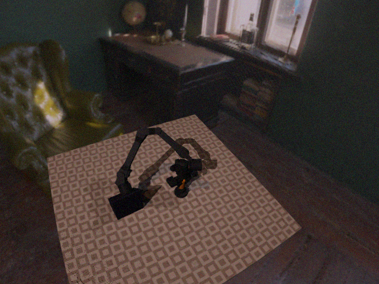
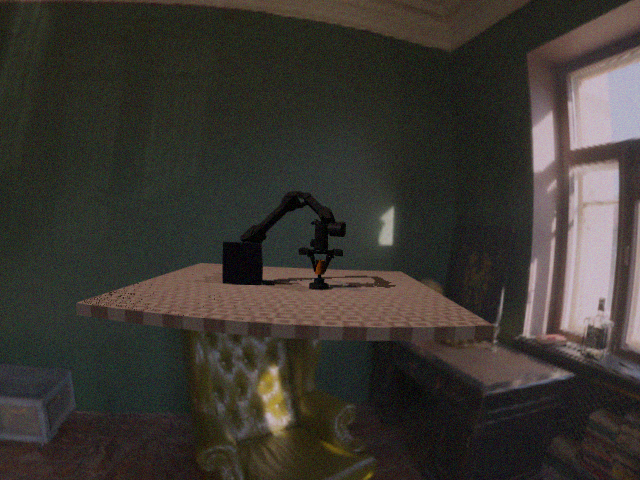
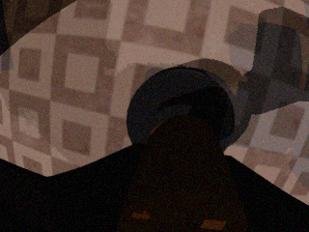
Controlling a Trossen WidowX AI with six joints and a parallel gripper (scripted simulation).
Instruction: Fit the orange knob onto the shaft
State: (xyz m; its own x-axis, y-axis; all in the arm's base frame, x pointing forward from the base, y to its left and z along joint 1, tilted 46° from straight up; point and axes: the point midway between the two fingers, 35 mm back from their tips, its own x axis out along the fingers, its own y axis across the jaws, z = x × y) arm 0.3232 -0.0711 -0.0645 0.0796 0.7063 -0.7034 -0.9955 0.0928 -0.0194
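The orange knob [image 1: 182,184] [image 2: 320,267] [image 3: 185,169] is upright between the fingertips of my gripper [image 2: 320,269]. The gripper is shut on it and points straight down. The dark round pedestal [image 1: 181,192] [image 2: 318,285] [image 3: 150,103] stands on the table directly below the knob. In the exterior view the knob's lower end sits above the pedestal's wide base, with a short dark stretch between them. In the wrist view the knob covers the near part of the pedestal. The shaft's flat side and the knob's hole are hidden.
The checkered table [image 1: 189,238] [image 2: 289,312] carries the arm's black base box [image 1: 127,205] [image 2: 241,263], left of the pedestal. The arm arches over from the base, and its shadow falls across the table behind the pedestal. An armchair, a desk and a window are beyond the table.
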